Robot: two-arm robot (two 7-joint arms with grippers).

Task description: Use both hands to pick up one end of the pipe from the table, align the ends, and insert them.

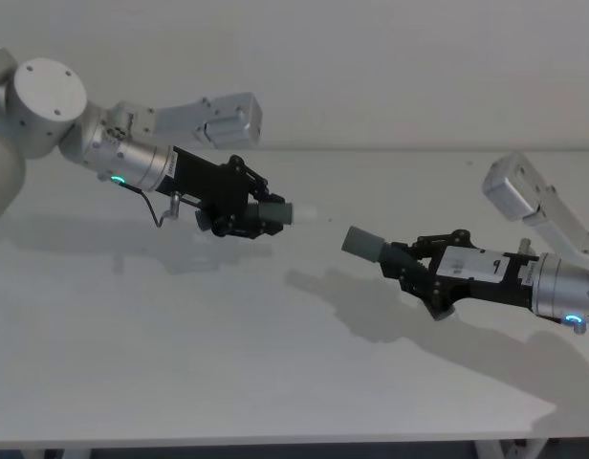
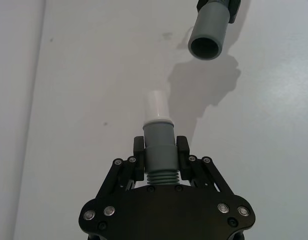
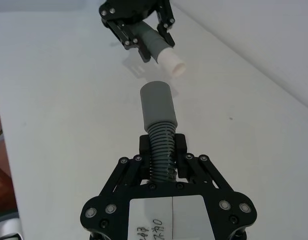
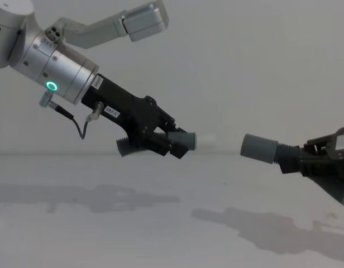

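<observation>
- Both pieces are off the tabletop [image 1: 228, 363], so I'm at the aligning step, nothing inserted yet.
- My left hand [image 1: 259, 216] is clamped tight on the spigot piece [image 2: 159, 150], fingers [image 2: 139, 150] pinching the grey barrel just above its ribbed section. The pale tip [image 4: 204, 139] sticks out toward the collar.
- My right hand [image 1: 415, 266] is closed on the ribbed neck of the collar piece [image 3: 158, 112], with the collar's open mouth [image 2: 205, 48] facing the spigot.
- Using the collar as the landmark: the spigot tip sits near it but apart, a clear gap between them, and it looks a bit higher than the collar in the chest view. The two axes also look slightly angled to each other, so I'd say not lined up yet.
- Next move, I reckon: level the spigot with the collar mouth, square up the angles, then push straight in. Go in crooked and the tip will probably catch on the rim.
- Materials: smooth matte grey plastic, round tubes, corrugated flexible-looking ribs behind each end, whitish smooth spigot tip. Tabletop is plain matte white.
</observation>
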